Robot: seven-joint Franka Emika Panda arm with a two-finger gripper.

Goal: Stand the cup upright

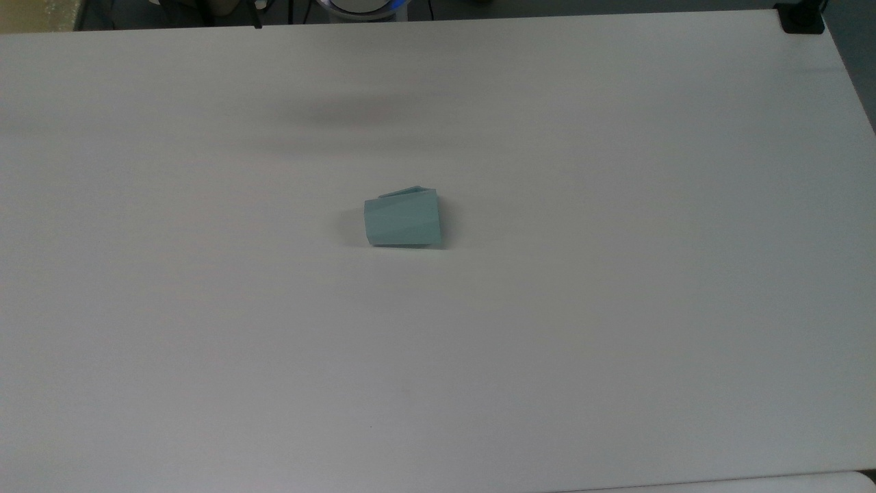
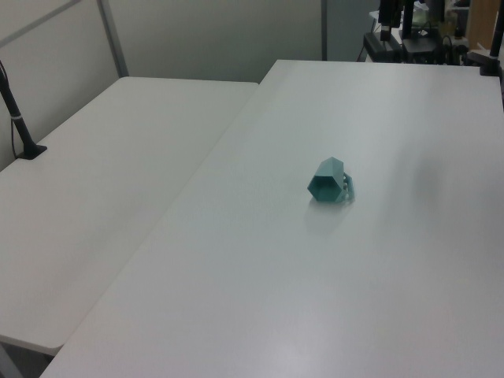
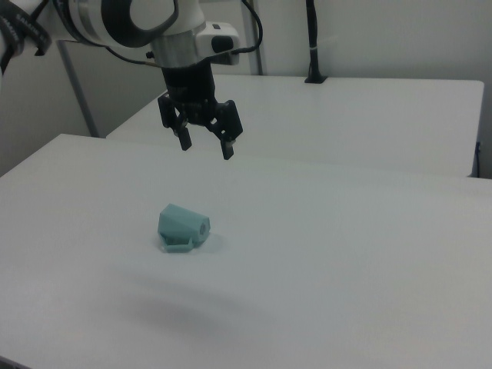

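The cup (image 3: 183, 226) lies on its side, below the spread claw (image 3: 206, 144).

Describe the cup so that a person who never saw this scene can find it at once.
Look at the large white table; the cup lies near its middle, alone on the bare surface. It is a small pale teal cup with faceted sides, tipped on its side, wider end toward the top view's right. In the right view the open gripper hangs above and on the near side of it, not touching.
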